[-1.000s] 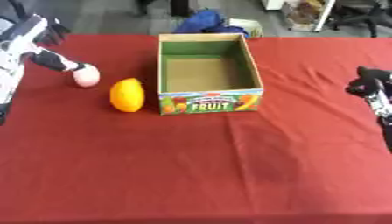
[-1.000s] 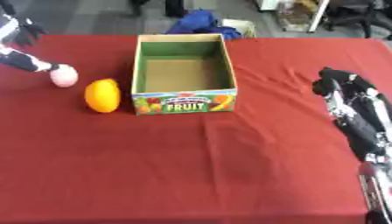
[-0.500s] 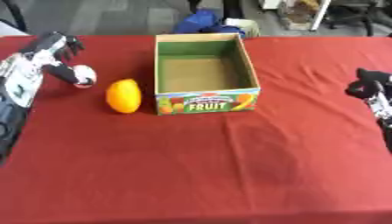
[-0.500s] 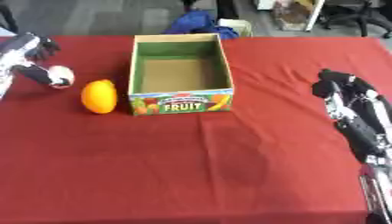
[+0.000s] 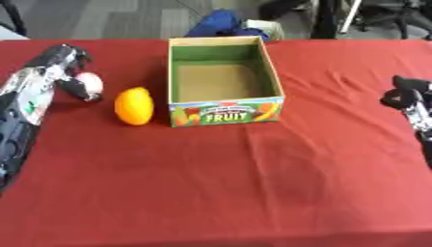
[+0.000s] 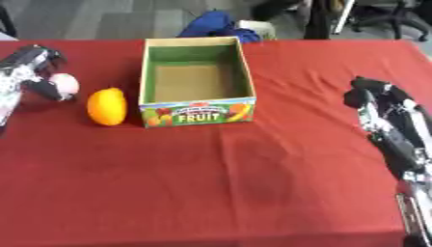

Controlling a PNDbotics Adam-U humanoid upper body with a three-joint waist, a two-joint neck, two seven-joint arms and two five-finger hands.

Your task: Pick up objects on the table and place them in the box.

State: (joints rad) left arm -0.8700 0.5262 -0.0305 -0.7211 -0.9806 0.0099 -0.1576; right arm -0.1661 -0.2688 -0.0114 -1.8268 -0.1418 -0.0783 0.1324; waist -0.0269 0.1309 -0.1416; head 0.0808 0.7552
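**Fruit and box on red surface: first pick under way**

Surface (image 5: 253,193): red cloth cover, wrinkled in places.

Box (image 5: 222,79): open cardboard carton, green inner walls, brown floor, nothing inside. Stands toward the far edge, about midway across. Near wall is printed with fruit pictures and the word "FRUIT" in large letters; a smaller line above it cannot be read.

Orange fruit (image 5: 134,105): oval, lying just beside the box's left wall, apart from it.

Pale pink ball (image 5: 89,83): small, round, near the left edge, further left than the orange fruit. It rests on the surface.

Left hand (image 5: 69,72): at the left edge, fingers curled round the pale pink ball.

Right hand (image 6: 377,100): idle near the right edge, well apart from everything, fingers clenched on nothing.

Step in hand, by judgement: the grasp of the pale pink ball. The next move calls for a lift and a carry rightward over the orange fruit and the box's left wall, then a release above the box floor. The orange fruit is not yet picked.
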